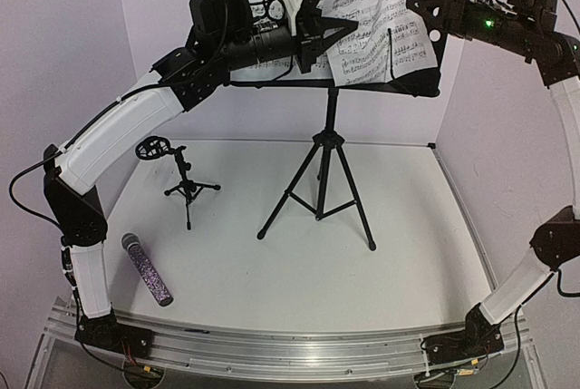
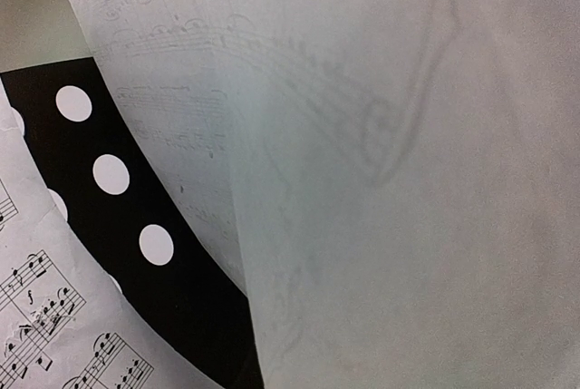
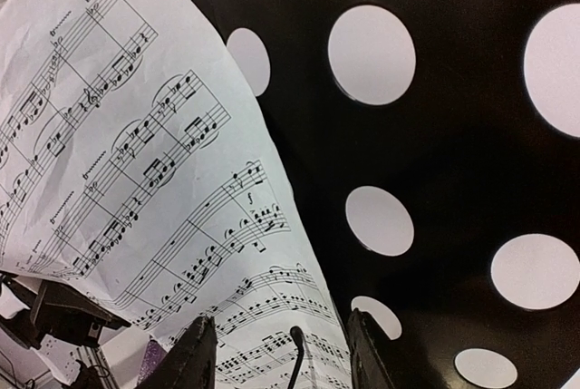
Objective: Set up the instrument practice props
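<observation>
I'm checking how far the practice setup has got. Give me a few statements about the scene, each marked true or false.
1. The microphone lies flat on the table. True.
2. The small stand already holds the microphone. False: its clip is empty, and the microphone lies apart from it on the table.
3. Sheet music rests on the music stand. True.
4. The music stand has tipped over. False: it stands upright on its three spread legs.
5. The right gripper is clamped fully shut. False: its fingers stand apart, with the edge of the sheet music between them.
</observation>
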`<act>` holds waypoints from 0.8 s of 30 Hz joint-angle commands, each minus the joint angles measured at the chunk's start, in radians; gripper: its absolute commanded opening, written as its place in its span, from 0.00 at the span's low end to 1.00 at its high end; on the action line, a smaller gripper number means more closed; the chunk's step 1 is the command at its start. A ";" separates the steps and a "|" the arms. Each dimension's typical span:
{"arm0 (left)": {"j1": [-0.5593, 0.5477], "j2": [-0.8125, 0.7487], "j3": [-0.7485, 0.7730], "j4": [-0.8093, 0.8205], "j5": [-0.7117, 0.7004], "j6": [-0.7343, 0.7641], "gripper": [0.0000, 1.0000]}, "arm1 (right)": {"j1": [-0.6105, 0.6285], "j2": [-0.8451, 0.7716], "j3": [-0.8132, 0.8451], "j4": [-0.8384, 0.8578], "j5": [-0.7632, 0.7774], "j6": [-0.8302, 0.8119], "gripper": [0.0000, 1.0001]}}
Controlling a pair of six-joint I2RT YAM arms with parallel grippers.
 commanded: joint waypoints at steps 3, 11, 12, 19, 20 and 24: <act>0.006 -0.045 0.007 0.029 0.014 0.007 0.00 | -0.003 0.020 -0.003 0.025 0.022 -0.030 0.46; 0.006 -0.045 0.007 0.029 0.015 0.007 0.00 | -0.003 0.020 -0.032 0.023 0.020 -0.062 0.24; 0.006 -0.045 0.007 0.028 0.015 0.007 0.00 | -0.003 0.018 -0.033 0.024 0.018 -0.063 0.21; 0.006 -0.046 0.006 0.027 0.013 -0.002 0.00 | -0.004 -0.009 -0.052 0.026 0.040 -0.065 0.00; 0.006 -0.047 0.004 0.028 0.010 -0.003 0.00 | -0.003 -0.019 -0.063 0.026 0.054 -0.063 0.00; 0.006 -0.066 -0.017 0.039 -0.020 -0.001 0.06 | -0.003 -0.057 -0.120 0.033 0.121 -0.046 0.00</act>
